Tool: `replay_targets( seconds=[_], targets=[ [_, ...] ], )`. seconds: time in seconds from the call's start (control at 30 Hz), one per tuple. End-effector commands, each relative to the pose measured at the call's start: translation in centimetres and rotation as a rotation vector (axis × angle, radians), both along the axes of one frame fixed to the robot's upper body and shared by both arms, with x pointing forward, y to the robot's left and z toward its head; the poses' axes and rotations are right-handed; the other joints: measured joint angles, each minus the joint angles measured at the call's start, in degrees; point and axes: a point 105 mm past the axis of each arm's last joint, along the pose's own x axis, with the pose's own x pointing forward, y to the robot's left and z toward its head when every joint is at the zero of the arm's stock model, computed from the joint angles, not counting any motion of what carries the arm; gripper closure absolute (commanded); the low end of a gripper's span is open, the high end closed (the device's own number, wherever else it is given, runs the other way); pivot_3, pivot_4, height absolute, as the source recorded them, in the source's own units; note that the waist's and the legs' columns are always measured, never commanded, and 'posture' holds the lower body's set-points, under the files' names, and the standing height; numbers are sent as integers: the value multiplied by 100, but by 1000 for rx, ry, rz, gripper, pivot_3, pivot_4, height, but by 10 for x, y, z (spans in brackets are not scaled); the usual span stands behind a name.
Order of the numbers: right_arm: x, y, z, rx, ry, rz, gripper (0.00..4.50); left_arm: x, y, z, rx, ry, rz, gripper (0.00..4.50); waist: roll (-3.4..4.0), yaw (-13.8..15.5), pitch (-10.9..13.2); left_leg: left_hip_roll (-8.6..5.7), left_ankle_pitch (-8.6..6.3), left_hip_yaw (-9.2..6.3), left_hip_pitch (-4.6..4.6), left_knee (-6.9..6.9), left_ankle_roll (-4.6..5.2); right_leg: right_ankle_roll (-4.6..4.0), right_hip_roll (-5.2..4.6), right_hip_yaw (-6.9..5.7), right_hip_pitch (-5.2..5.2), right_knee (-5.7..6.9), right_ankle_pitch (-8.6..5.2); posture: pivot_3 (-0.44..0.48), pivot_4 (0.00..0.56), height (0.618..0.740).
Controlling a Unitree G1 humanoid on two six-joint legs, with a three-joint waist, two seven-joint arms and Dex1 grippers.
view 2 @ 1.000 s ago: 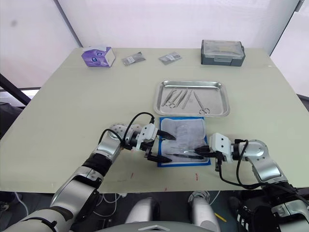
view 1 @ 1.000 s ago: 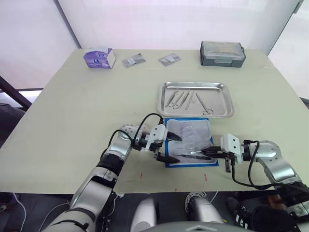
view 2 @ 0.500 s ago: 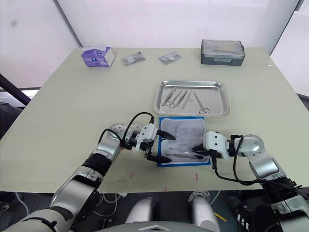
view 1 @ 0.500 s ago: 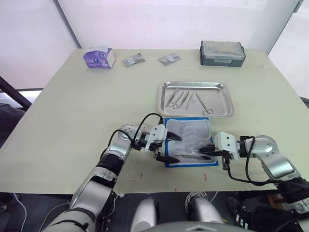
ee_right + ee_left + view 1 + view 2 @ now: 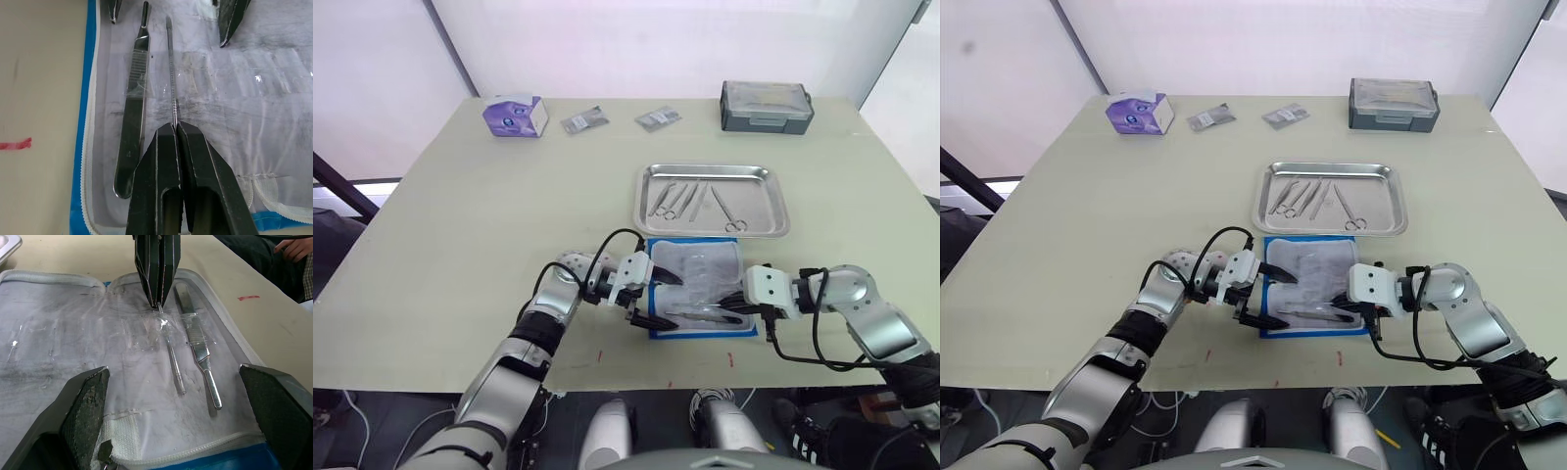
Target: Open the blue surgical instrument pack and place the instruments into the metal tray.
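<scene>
While pinched in right gripper (image 5: 175, 128), thin instrument (image 5: 170, 68)

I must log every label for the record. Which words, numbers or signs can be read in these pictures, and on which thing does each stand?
"4": a small stamped mark on the flat scalpel handle in the open blue surgical instrument pack; faint, so not sure.
Purple tissue box: print too small to read.
Two grey sachets: print too small to read.
Grey lidded box: no readable label.
Metal tray: no text.
</scene>
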Motion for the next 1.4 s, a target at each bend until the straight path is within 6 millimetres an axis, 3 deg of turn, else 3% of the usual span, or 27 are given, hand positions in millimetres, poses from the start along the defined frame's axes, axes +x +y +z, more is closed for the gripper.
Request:
replay_targets(
  seconds=[0.03,0.63,1.4],
  targets=[
    [1,6,16,-17,-60,31,4449,-23,12,-47,142,173,11,0,0,0,0,0,0,0,0,0,0,0,0,0,0,0,0,0,150,731],
    [5,-5,29,-139,-145,36,4449,-21,11,-47,143,167,8,0,0,10,3,0,0,0,-2,1,0,0,-1,-1,-1,-1,0,0,150,731],
    [-1,-66,47,-199,-159,-15,4449,-21,10,-47,137,168,5,0,-2,23,6,-2,0,2,-3,2,0,1,-4,0,0,-2,0,0,150,731]
  ],
)
